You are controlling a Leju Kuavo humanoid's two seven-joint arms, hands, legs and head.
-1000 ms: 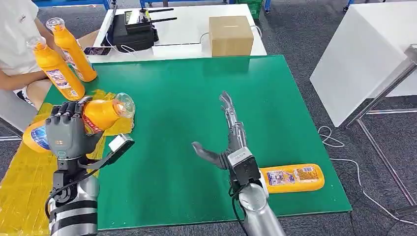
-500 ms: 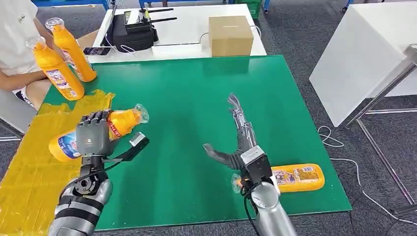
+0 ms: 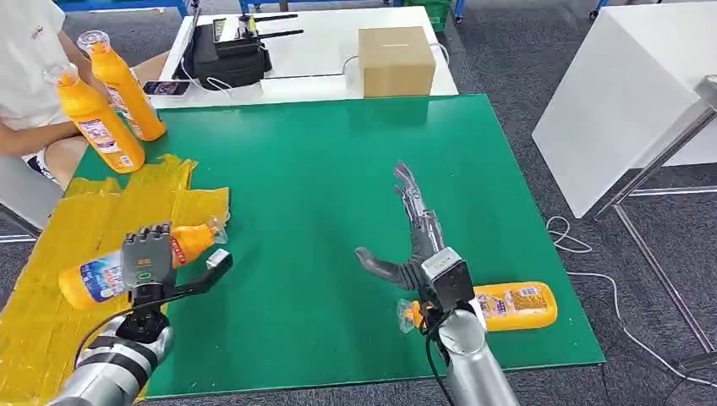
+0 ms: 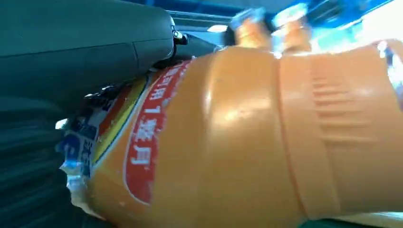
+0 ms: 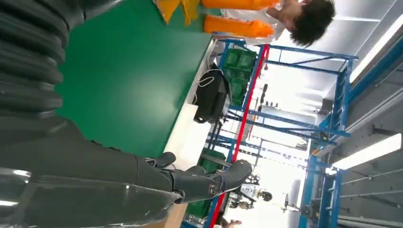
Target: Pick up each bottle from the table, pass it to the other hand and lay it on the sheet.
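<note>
Left hand [image 3: 145, 258] grips a bottle [image 3: 127, 264] sideways, low over the yellow sheet [image 3: 51, 254] at the mat's [image 3: 338, 169] left side. Right hand [image 3: 412, 241] is empty, fingers spread wide, above the mat. Second bottle [image 3: 507, 304] lies just behind its wrist near the front edge. Beside a person [image 3: 25, 51] at far left two more bottles [image 3: 106, 93] stand upright; a box [image 3: 397, 59] sits on the white table beyond

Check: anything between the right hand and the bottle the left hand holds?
Nothing: bare green table lies between right hand and held bottle, per head view.

Grey carpet floor [image 3: 524, 59], white table [image 3: 321, 51]
</note>
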